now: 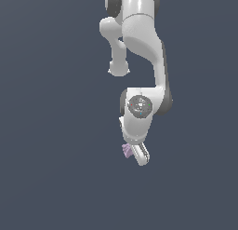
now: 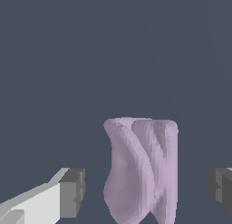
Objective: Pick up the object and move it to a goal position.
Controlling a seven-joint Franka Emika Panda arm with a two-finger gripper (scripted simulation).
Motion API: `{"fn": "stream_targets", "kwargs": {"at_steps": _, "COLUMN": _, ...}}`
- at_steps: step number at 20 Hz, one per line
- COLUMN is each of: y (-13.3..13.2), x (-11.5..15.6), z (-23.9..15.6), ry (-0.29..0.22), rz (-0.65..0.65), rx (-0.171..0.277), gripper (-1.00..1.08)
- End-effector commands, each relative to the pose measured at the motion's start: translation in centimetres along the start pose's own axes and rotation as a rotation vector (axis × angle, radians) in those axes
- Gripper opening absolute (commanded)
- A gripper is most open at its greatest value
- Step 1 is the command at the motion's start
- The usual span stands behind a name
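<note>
Object (image 2: 140, 168) sits between my fingers (image 2: 72, 192), gripper (image 2: 147, 191) spread wide with gaps on both sides, nothing grasped yet, so closing, lifting and carrying to goal all remain.

Object (image 2: 138, 168) between the claw's (image 2: 147, 191) fingers

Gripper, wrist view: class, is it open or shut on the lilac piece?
Open. The gripper has a gap showing between each grey fingertip and the lilac piece.
</note>
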State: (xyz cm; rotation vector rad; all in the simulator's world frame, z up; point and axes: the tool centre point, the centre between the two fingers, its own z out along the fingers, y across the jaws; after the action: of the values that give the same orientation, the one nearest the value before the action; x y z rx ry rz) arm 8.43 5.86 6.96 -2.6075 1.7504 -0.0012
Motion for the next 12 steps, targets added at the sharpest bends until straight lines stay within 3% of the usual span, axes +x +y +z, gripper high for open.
{"fn": "stream_targets", "kwargs": {"at_steps": 1, "y": 0.1, "x": -0.1, "z": 1.5, "ry": 0.0, "rz": 0.001, "rx": -0.001, "gripper": 1.0}}
{"fn": "stream_targets", "kwargs": {"at_steps": 9, "y": 0.0, "x": 0.0, "z": 2.7, "ry": 0.0, "rz": 0.002, "rx": -0.001, "gripper": 1.0}}
{"fn": "stream_targets", "kwargs": {"at_steps": 10, "y": 0.0, "x": 0.0, "z": 2.7, "ry": 0.0, "rz": 0.002, "rx": -0.001, "gripper": -1.0}}
{"fn": "stream_targets", "kwargs": {"at_steps": 12, "y": 0.0, "x": 0.0, "z": 2.7, "ry": 0.0, "rz": 0.002, "rx": -0.001, "gripper": -1.0}}
